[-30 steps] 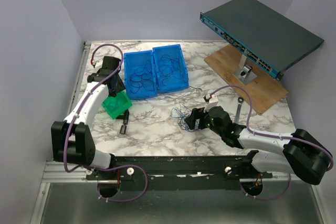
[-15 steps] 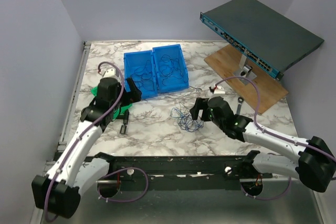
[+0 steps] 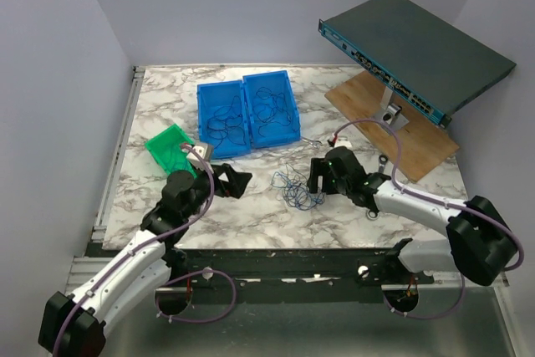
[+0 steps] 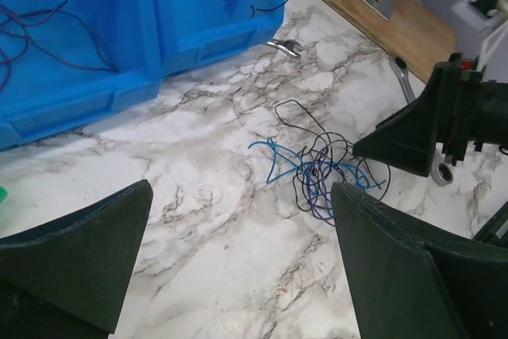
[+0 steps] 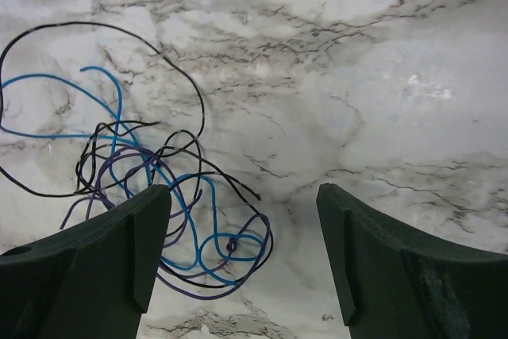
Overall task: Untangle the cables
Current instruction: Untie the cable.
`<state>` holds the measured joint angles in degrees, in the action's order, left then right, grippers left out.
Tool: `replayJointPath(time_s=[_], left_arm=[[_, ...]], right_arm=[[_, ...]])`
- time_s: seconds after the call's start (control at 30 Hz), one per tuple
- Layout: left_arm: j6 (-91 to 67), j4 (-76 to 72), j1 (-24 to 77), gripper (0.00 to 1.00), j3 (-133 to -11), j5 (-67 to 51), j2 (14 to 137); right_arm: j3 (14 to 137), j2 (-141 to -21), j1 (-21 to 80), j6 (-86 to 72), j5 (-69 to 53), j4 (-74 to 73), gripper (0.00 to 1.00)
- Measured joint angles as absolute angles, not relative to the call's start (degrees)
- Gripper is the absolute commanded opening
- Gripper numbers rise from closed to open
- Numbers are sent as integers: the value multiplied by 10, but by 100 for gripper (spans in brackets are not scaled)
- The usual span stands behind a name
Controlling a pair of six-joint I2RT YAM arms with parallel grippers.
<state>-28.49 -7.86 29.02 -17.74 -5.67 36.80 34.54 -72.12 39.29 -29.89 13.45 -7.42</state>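
The cables (image 3: 294, 188) lie in one loose tangle of blue, black and purplish loops on the marble surface (image 3: 251, 219), near its middle and in front of the two blue bins (image 3: 247, 114), which hold more thin wires. The right tool (image 3: 316, 177) hangs at the tangle's right edge with its fingers spread wide and nothing pinched. In the right wrist view the tangle (image 5: 131, 152) sits to the left of the gap in the tool (image 5: 242, 192), and a few loops run behind the left finger (image 5: 119, 252); contact there cannot be told. The left tool (image 3: 237, 181) is on the other side of the tangle, a little apart from it. It points toward the tangle, is fully spread and holds nothing. From the left wrist, the cables (image 4: 317, 172) show between its two fingers, above the gap of the tool (image 4: 242, 192), with the right tool (image 4: 413, 132) just beside them on the far side. A wrench (image 4: 405, 77) lies behind that tool near a wooden board (image 3: 418, 135). A green bin (image 3: 159, 141) stands left of the blue ones.
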Motion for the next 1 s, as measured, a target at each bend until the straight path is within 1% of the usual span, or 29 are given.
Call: replayJointPath(time_s=[0.13,0.23,0.37,0.47,0.53,0.6,0.7,0.73,0.8,0.83,0.93,1.0], left_arm=[[-260,-145,301,98,-146,-62,364],[-248,-180,301,99,-132,-65,371],[-241,-203,302,98,-134,-72,412],[-239,-205,303,97,-142,-83,452],[-239,-204,304,97,-155,-93,482],[-240,-203,305,95,-169,-104,510],[-241,-203,305,93,-182,-121,529],[-241,-204,305,93,-183,-126,532],[-243,-204,305,90,-186,-136,539],[-243,-204,305,88,-187,-139,541],[-246,-204,305,83,-189,-147,549],[-247,-203,305,81,-193,-153,556]], right_arm=[[358,-783,398,-288,88,-58,80],[387,-840,425,-286,68,-44,75],[434,-890,481,-288,43,-23,69],[442,-888,507,-295,29,-6,70],[442,-876,507,-300,30,-6,71],[442,-853,506,-301,35,-13,64],[442,-821,504,-299,41,-17,63],[441,-814,504,-298,41,-17,62],[441,-810,504,-293,41,-17,50],[441,-813,504,-288,41,-19,48],[441,-835,504,-275,42,-25,48],[441,-856,504,-267,42,-29,50]])
